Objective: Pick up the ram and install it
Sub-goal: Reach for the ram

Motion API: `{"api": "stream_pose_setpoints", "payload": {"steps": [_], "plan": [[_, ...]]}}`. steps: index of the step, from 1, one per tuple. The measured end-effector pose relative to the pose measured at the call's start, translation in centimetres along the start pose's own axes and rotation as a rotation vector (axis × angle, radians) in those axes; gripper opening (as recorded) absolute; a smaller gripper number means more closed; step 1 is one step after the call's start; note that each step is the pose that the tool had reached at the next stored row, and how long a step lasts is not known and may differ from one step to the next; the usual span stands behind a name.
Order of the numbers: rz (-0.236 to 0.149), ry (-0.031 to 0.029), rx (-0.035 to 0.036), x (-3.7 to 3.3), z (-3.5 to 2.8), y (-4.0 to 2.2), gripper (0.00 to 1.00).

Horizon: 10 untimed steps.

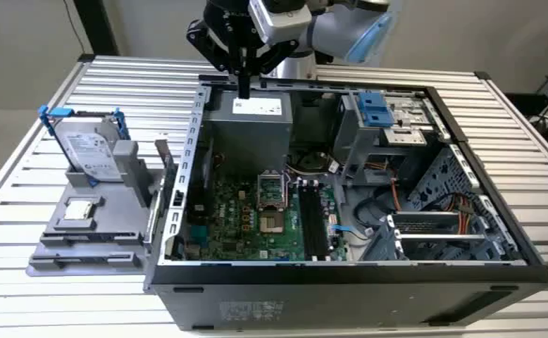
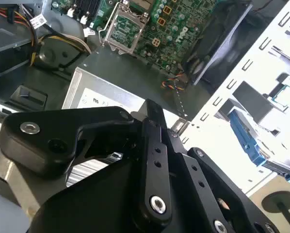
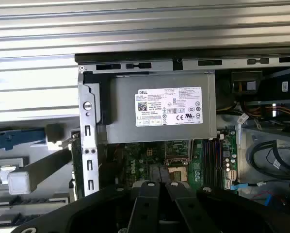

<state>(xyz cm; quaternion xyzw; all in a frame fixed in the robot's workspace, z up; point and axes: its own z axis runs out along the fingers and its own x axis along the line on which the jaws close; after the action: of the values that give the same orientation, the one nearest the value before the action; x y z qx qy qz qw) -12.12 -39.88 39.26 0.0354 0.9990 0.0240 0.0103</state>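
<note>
Overhead, the closed, empty end effector point(image 1: 244, 91) is hovering above the power supply point(image 1: 255, 107); the ram point(image 1: 165, 159) is likely needing a square, well-aligned grip.

**Robot arm and gripper.** In the exterior view, the arm point(image 1: 347, 29), with its silver and pale-blue wrist housing, enters from the upper edge. It carries a black gripper point(image 1: 244, 89) that points straight down. The linkage bars spread out from the wrist and converge below into one narrow tip. In both wrist views the fingers point(image 2: 154, 121) point(image 3: 152, 178) lie side by side, closed, with only a thin seam between them.
</note>
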Motion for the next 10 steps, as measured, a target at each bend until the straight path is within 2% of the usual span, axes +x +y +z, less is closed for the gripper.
{"api": "stream_pose_setpoints", "payload": {"steps": [10], "plan": [[0.000,0.0000,0.0000,0.00,0.00,0.00,0.00]]}}
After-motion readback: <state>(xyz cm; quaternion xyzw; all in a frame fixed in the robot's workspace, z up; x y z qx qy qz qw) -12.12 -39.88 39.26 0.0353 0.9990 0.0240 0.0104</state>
